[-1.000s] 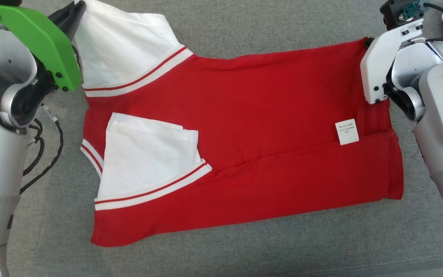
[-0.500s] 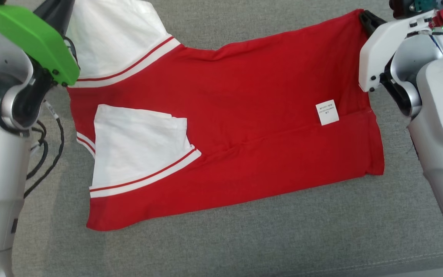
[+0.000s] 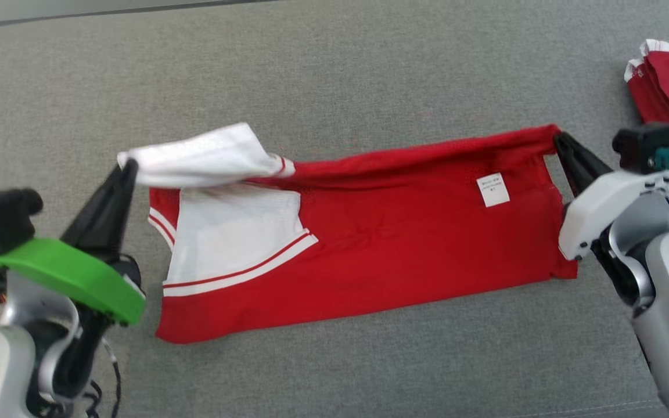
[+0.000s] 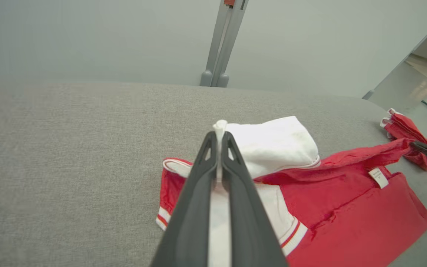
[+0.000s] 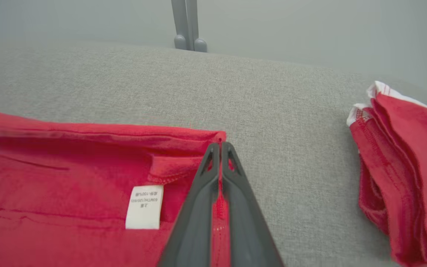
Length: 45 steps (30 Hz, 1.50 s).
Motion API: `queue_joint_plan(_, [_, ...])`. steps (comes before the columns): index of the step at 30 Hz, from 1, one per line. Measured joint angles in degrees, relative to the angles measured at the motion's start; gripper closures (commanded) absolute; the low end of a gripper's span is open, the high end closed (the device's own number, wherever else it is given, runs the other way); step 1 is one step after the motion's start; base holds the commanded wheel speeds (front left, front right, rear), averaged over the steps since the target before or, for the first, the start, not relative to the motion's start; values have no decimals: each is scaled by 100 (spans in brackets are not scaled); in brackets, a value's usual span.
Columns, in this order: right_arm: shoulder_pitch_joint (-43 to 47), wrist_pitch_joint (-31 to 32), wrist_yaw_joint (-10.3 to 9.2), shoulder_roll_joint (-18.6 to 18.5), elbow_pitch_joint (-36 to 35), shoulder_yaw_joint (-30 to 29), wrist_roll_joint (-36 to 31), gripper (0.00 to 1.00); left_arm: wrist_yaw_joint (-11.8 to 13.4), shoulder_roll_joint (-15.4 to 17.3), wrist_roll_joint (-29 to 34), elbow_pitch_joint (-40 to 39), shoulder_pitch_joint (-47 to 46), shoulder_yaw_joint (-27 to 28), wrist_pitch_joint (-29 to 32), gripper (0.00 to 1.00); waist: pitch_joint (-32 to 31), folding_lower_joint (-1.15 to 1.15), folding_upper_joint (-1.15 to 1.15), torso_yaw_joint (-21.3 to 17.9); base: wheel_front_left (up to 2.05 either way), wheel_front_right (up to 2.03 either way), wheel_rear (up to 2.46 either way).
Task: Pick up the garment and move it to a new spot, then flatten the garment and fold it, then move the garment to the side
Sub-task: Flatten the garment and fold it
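Note:
The garment point(image 3: 381, 244) is a red shirt with white, red-striped sleeves and a small white label point(image 3: 492, 190), spread across the grey cloth surface. Its far edge is raised off the surface and drawn toward me. My left gripper point(image 3: 128, 165) is shut on the tip of the upper white sleeve point(image 3: 207, 157); the left wrist view has white cloth pinched between its fingers point(image 4: 219, 135). My right gripper point(image 3: 556, 139) is shut on the garment's far right red corner point(image 5: 219, 141), with red fabric between its fingers.
A second red and white garment point(image 3: 668, 87) lies bunched at the far right, close beyond my right arm point(image 5: 395, 167). The grey cloth surface point(image 3: 334, 75) stretches open behind the shirt. A grey post point(image 4: 222, 40) stands past the far edge.
The head camera has tilted, showing more of the far surface. Both grippers have lifted the shirt's far edge and pulled it toward me, so that half now hangs raised over the near half.

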Motion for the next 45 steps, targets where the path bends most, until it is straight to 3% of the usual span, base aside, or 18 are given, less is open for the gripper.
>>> queue_joint_plan(8, [1124,154,0,305,-804,-661,-12,100,254,-358,-127,-368,1267,-196,-252,100,-200,0,0,211,0,0,0])
queue_joint_plan(27, [1616,243,0,710,-968,-1004,-260,100,122,-659,-267,792,1628,-446,-598,100,-373,0,0,176,0,0,0])
queue_joint_plan(28, [1635,243,0,723,-961,-1011,-261,100,108,-672,-267,795,1646,-459,-604,91,-380,0,0,176,0,0,0])
queue_joint_plan(29, [1642,230,0,739,-955,-1022,-263,94,101,-694,-267,795,1667,-469,-650,48,-391,0,0,177,0,0,0])
queue_joint_plan(30, [1643,213,0,749,-948,-1033,-265,61,101,-708,-257,794,1683,-471,-699,0,-402,0,0,180,0,0,0])
queue_joint_plan(32, [1662,174,0,777,-934,-1060,-265,0,112,-712,-219,759,1700,-464,-789,0,-424,0,0,188,0,0,0])
queue_joint_plan(45, [2045,8,-1,1061,-1115,-1617,-255,0,476,-766,389,24,1763,-352,-1473,0,-643,0,0,304,0,0,0])
